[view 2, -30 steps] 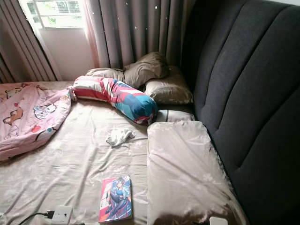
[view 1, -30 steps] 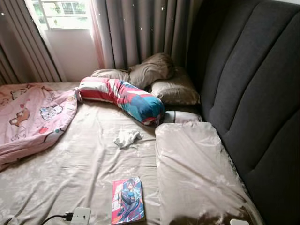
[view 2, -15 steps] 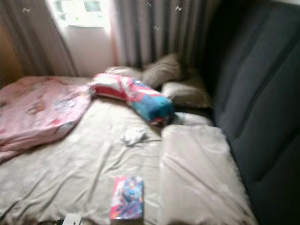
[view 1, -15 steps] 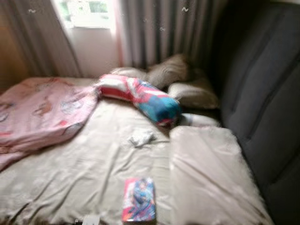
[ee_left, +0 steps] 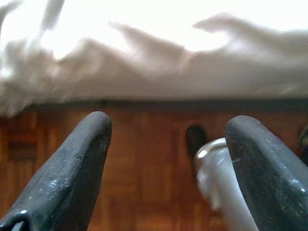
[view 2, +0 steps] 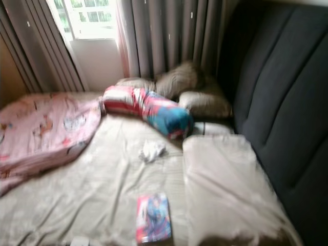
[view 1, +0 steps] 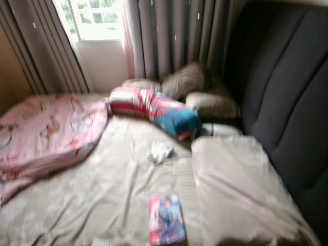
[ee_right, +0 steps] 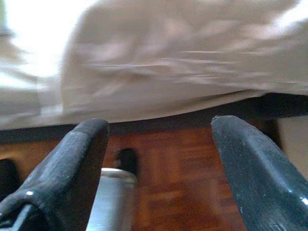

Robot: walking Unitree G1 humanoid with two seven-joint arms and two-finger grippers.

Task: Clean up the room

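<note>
A bed covered with a beige sheet lies before me. On it lie a colourful book near the front edge, a crumpled white cloth in the middle, a red, white and blue bolster and a pink patterned blanket at the left. Several beige pillows are piled by the dark headboard. My left gripper hangs open over the wooden floor beside the bed's hanging sheet. My right gripper is open too, low beside the bed edge.
A long beige pillow lies along the headboard. Grey curtains and a bright window are behind the bed. A white plug adapter peeks in at the front edge. The views are blurred.
The head views have shifted, so the bed's things sit further right in the picture and the adapter has nearly left the frame: the camera moved. Nothing on the bed has moved.
</note>
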